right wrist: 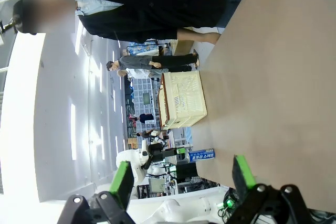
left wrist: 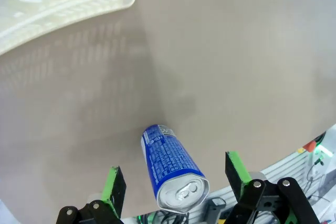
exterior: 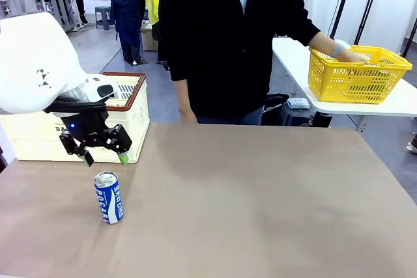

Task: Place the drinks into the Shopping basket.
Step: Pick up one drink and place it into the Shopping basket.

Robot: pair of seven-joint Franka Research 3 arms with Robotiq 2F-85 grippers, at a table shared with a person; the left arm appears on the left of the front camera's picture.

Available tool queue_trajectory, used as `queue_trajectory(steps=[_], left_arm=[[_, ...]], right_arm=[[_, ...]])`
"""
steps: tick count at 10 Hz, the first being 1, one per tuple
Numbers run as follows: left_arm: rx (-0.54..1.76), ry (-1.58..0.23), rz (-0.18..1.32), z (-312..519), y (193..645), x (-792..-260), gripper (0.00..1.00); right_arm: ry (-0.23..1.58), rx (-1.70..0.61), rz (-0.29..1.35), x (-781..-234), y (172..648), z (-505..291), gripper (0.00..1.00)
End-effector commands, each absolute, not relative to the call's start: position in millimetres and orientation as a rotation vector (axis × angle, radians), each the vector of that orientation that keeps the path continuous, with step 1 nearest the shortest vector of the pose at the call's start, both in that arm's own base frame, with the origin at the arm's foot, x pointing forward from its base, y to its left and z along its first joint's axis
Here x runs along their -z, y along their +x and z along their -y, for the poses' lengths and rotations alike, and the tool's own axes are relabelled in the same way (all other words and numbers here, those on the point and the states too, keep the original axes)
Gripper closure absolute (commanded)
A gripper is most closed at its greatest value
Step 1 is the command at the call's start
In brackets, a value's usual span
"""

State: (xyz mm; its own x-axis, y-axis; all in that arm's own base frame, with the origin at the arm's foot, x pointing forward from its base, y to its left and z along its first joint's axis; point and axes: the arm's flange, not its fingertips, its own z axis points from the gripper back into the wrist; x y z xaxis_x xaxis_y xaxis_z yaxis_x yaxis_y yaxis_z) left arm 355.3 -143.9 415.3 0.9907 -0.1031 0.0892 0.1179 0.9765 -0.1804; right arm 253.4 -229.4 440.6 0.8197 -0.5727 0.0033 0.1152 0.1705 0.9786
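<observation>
While left claw [exterior: 105,158] and right claw [right wrist: 182,163] gape empty, blue can [exterior: 109,198] — white lettering, silver top — upright

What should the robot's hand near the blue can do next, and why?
Probably lower the left gripper straight down around the blue can. Its jaws stand open, it hangs just above the upright can without touching it, and the left wrist view shows the can between the fingers. The Shopping basket stands close beside.
</observation>
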Motion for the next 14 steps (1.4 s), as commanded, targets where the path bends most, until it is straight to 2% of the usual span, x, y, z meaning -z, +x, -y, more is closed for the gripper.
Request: queue_trajectory(steps=[1, 6, 9, 13, 14], left_arm=[[0.073, -0.121, 0.043, 136, 314, -385, 0.00], [0.123, -0.106, -0.108, 147, 298, -360, 0.00], [0.131, -0.094, -0.027, 151, 303, -355, 0.00], [0.120, -0.063, -0.090, 153, 305, -349, 0.00], [0.113, -0.052, -0.093, 152, 306, -349, 0.21]], right_arm=[[1.328, 0.508, 0.415, -445, 253, 231, 0.00], [1.328, 0.508, 0.415, -445, 253, 231, 0.00], [1.328, 0.508, 0.415, -445, 253, 231, 0.00], [1.328, 0.508, 0.415, -445, 253, 231, 0.00], [1.328, 0.508, 0.415, -445, 253, 231, 0.00]])
